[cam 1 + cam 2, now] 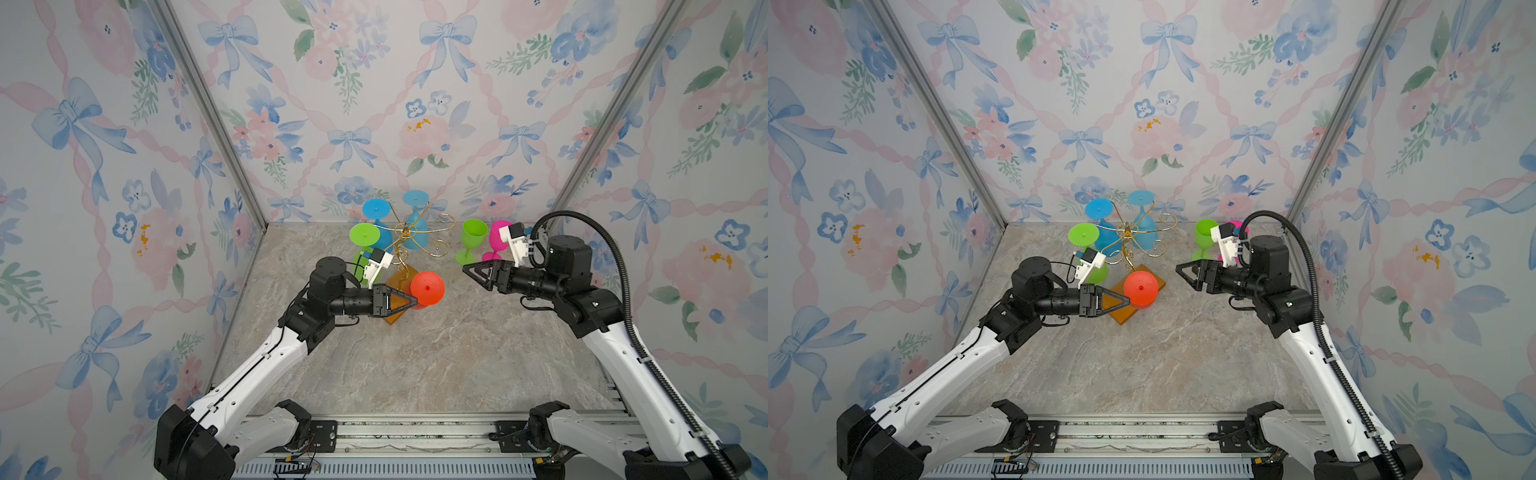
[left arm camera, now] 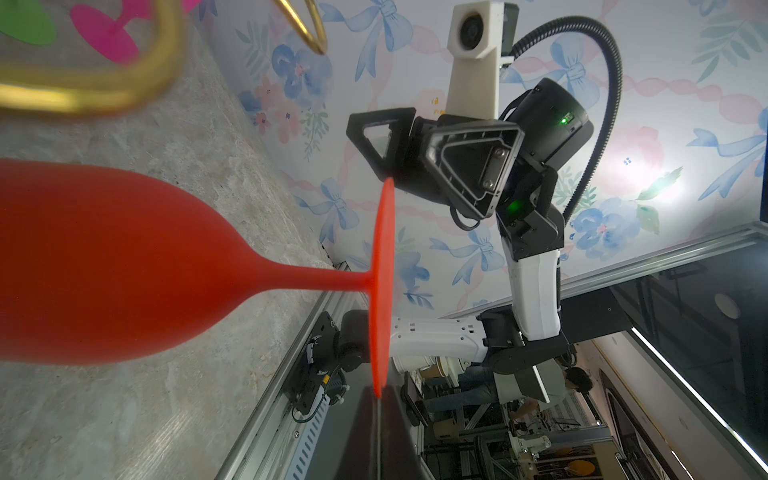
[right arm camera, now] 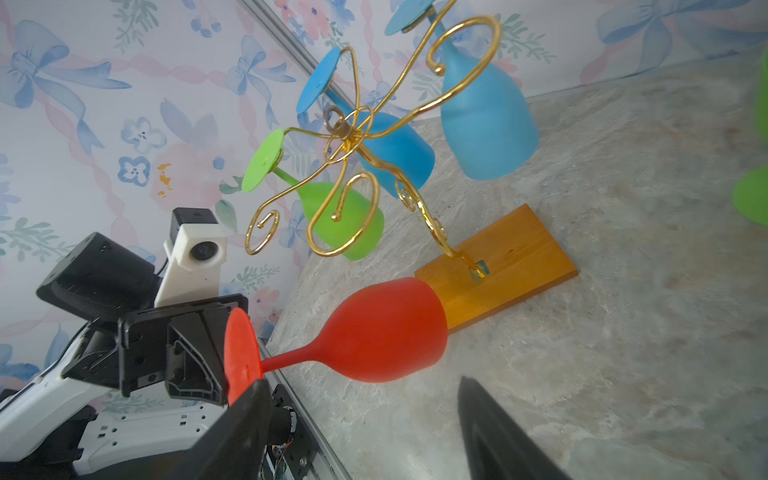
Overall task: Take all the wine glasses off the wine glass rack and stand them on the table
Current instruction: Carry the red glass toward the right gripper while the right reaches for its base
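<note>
We see the red wine glass (image 1: 427, 289) off the wine glass rack (image 1: 405, 237), clear of its gold wire arms. It hangs upside down over the near end of the rack's wooden base (image 3: 509, 257), above the table (image 1: 415, 365). We cannot tell whether its mouth touches the wood. The glass is matte, opaque orange-red, with a tulip-shaped bowl, a slim stem and a flat round foot facing up. The left tool (image 1: 412, 303) is pinching the rim of that foot. The right tool (image 1: 467, 267) hangs just beside the glass, its jaws spread and holding nothing.
</note>
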Controlling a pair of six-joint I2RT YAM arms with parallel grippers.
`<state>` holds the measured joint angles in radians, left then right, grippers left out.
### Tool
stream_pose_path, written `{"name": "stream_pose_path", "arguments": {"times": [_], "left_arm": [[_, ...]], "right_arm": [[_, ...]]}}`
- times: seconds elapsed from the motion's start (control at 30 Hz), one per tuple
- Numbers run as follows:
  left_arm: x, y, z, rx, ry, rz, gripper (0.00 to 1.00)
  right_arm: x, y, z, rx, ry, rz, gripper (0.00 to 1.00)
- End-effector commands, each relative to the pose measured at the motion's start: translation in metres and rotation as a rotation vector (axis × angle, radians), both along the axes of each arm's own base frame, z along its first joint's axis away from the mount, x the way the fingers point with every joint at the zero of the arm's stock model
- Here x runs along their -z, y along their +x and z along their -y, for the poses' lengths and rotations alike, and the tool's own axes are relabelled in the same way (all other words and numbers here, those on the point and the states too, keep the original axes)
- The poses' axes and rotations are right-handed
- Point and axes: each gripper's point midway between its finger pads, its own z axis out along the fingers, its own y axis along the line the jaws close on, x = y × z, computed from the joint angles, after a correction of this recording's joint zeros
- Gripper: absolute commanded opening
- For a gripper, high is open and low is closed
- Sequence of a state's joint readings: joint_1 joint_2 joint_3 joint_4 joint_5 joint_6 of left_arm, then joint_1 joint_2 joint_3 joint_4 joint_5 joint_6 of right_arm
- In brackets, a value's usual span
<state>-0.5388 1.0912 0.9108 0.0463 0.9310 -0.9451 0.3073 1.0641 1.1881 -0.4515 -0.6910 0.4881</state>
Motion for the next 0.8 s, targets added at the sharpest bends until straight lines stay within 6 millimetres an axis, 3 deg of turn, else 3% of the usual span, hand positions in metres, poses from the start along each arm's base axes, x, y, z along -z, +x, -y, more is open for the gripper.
{"name": "stream_pose_path", "arguments": {"times": [0.0, 0.33, 0.6, 0.77], "left_arm": [[0.005, -0.005, 0.003, 0.045, 0.0, 0.028, 0.0], [0.006, -0.006, 0.005, 0.06, 0.001, 0.031, 0.0], [0.003, -0.008, 0.005, 0.067, -0.003, 0.038, 0.0], [0.002, -0.009, 0.005, 0.067, -0.004, 0.04, 0.0]], "right_arm": [[-0.022, -0.029, -0.024, -0.17, 0.084, 0.05, 0.72], [-0.008, -0.045, -0.047, -0.271, 0.039, -0.012, 0.58], [0.004, -0.043, -0.057, -0.289, 0.014, -0.052, 0.52], [0.005, -0.041, -0.059, -0.289, 0.017, -0.058, 0.43]]}}
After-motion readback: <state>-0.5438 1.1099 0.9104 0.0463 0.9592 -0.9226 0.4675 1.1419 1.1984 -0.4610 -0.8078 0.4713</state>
